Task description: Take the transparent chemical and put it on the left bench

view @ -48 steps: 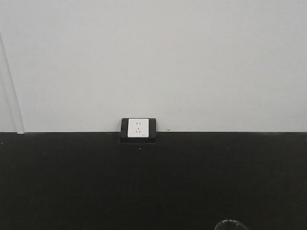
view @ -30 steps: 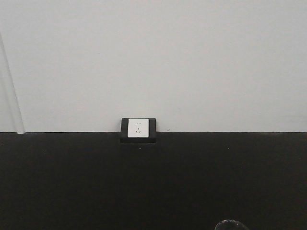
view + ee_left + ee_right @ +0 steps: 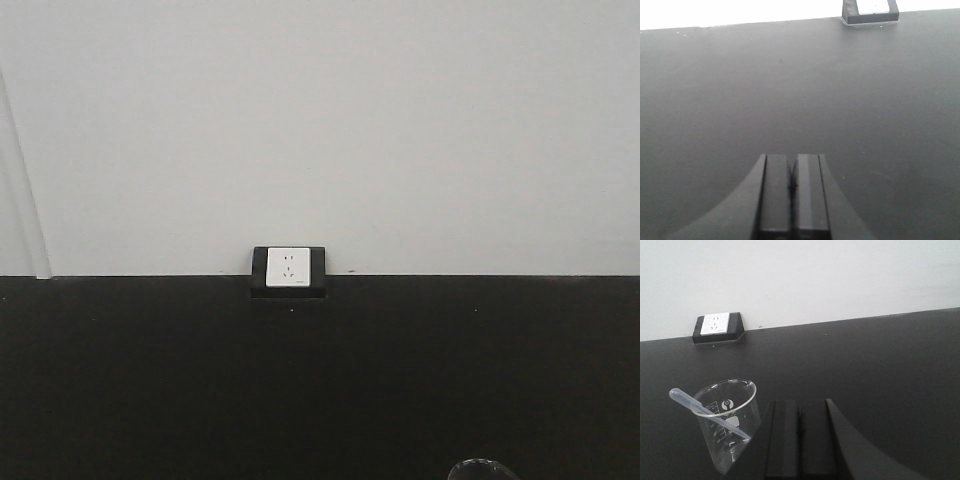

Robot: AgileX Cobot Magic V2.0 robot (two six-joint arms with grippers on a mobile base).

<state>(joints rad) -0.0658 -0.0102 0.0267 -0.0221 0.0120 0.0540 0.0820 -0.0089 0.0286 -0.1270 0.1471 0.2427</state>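
Observation:
The transparent chemical, a small clear glass beaker with white markings and a plastic dropper leaning in it, stands on the black countertop just left of my right gripper. The right gripper is shut and empty. The beaker's rim just shows at the bottom edge of the front view. My left gripper is shut and empty above bare black countertop.
A white wall socket in a black box sits where the countertop meets the grey wall; it also shows in the left wrist view and the right wrist view. A white strip runs down the wall at left.

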